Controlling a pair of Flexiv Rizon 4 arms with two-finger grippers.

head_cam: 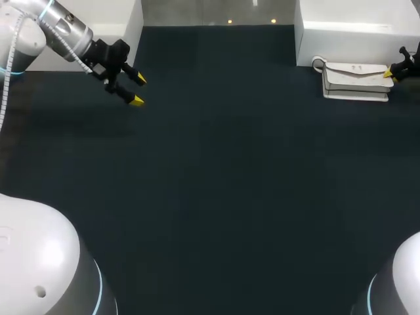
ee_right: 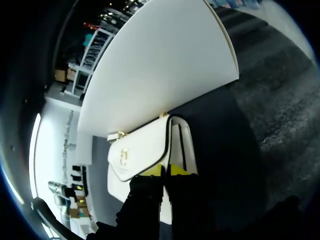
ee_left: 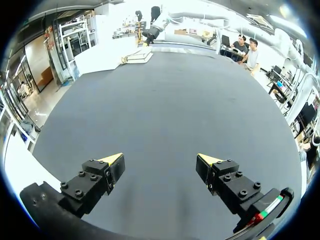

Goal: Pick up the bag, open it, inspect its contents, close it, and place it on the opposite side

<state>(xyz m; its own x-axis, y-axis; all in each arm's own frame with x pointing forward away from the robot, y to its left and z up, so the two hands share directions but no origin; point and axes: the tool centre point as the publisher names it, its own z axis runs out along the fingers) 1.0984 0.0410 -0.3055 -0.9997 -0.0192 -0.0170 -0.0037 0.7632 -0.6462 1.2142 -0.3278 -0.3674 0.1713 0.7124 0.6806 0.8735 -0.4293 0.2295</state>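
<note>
Bag point(head_cam: 354, 79) point(ee_right: 142, 150): white, flap-fronted, lying at the far right of the tabletop point(head_cam: 230, 184).
Right hand point(head_cam: 388, 72) point(ee_right: 166, 170): at the bag's right end, fingers drawn narrow and pinching the flap edge.
Gold clasp point(ee_right: 124, 156): on the flap; its marking is too small to read.
White box point(head_cam: 354, 33): just behind the bag, close against it.
Left hand point(head_cam: 138, 90) point(ee_left: 160, 160): far left, well apart from the bag, fingers spread wide and holding nothing, with dark tabletop between it and the bag.
</note>
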